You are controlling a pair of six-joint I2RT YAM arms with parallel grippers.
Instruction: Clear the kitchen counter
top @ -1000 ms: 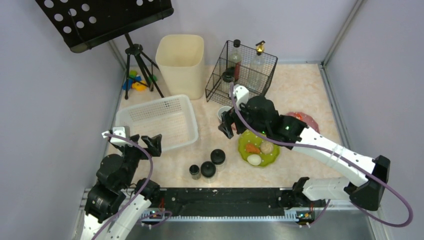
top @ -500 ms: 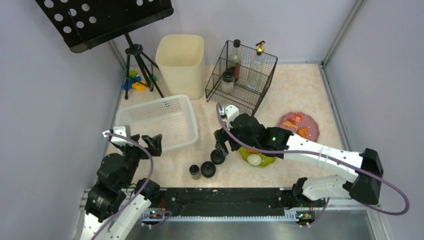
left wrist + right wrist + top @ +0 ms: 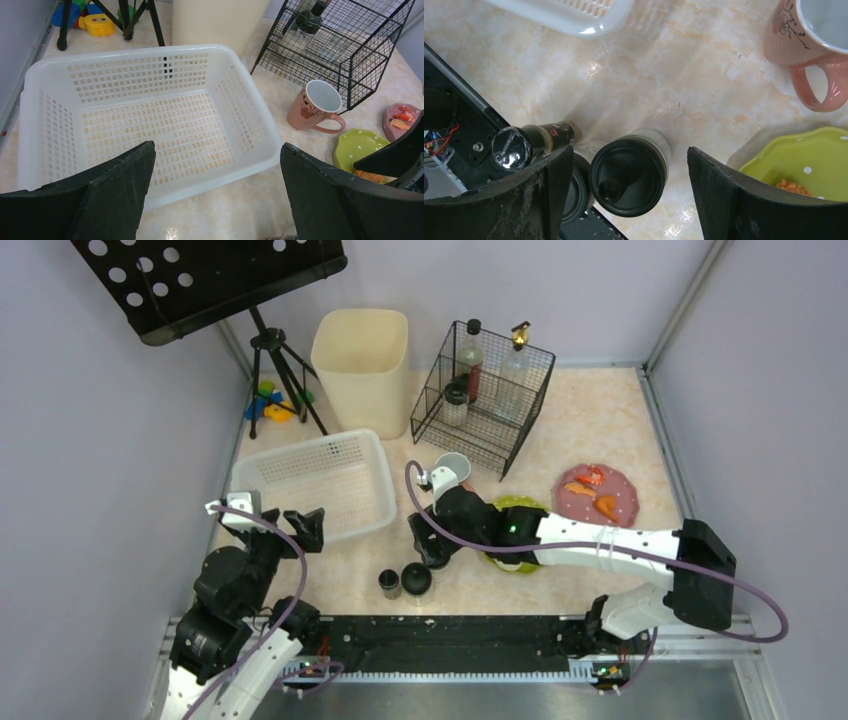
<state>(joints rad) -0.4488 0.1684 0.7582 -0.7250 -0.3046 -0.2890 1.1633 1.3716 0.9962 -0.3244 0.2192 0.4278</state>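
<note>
The marble kitchen counter [image 3: 600,410] holds three black-lidded jars, a pink mug [image 3: 452,468], a green plate [image 3: 523,508] and a pink plate [image 3: 598,493]. My right gripper [image 3: 425,540] is open and hangs over the rightmost jar. In the right wrist view this jar [image 3: 629,175] stands between the spread fingers of the right gripper [image 3: 629,150], untouched. A second jar [image 3: 574,192] is half hidden behind the left finger, and a small bottle [image 3: 531,142] stands beside it. My left gripper [image 3: 285,525] is open and empty at the white basket's near edge.
The white perforated basket [image 3: 315,485] is empty at the left. A cream bin [image 3: 362,355] and a wire rack [image 3: 485,390] with bottles stand at the back. A tripod stand [image 3: 270,360] is at the far left. A black rail [image 3: 450,640] runs along the near edge.
My right arm has swung left and toward the near edge, from beside the mug to over the jars. The mug is uncovered. The left arm has not moved.
</note>
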